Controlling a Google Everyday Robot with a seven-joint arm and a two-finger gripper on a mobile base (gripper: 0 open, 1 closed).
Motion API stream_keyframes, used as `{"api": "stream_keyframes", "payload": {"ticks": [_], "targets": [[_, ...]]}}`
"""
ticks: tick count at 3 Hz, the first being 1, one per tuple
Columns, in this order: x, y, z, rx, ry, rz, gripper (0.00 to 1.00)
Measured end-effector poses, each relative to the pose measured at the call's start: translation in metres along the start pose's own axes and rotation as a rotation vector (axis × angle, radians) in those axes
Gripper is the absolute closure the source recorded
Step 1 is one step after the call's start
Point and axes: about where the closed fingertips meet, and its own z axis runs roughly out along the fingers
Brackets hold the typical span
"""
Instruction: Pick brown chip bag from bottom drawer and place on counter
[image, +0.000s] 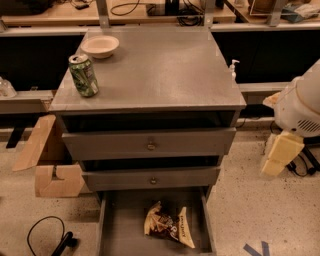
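Note:
The brown chip bag (169, 225) lies crinkled on the grey floor of the open bottom drawer (120, 230), right of its middle, with cream-yellow ends. The counter (155, 70) is the flat grey top of the cabinet. My gripper (280, 154) hangs at the right edge of the camera view, below the white arm housing (300, 107). It is beside the cabinet a little above the height of the counter, well above and to the right of the bag, and holds nothing that I can see.
A green soda can (83, 75) and a pale bowl (100, 46) stand on the counter's left side. Two upper drawers with brass knobs (150, 146) sit partly open. A cardboard box (50, 160) and a black cable (47, 237) lie on the floor at left.

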Motion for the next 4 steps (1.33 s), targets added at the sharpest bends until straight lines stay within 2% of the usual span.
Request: {"api": "stream_keyframes", "payload": {"ticks": [1,2,3,4], "targets": [[0.021,0.013,0.061,0.007,-0.023,-0.019,0.00],[0.020,0.011,0.118,0.070,-0.116,-0.068,0.00],[0.014,-0.003,0.111,0.123,-0.129,-0.065,0.00],[0.014,-0.001,0.111,0.118,-0.126,-0.065,0.00]]}}
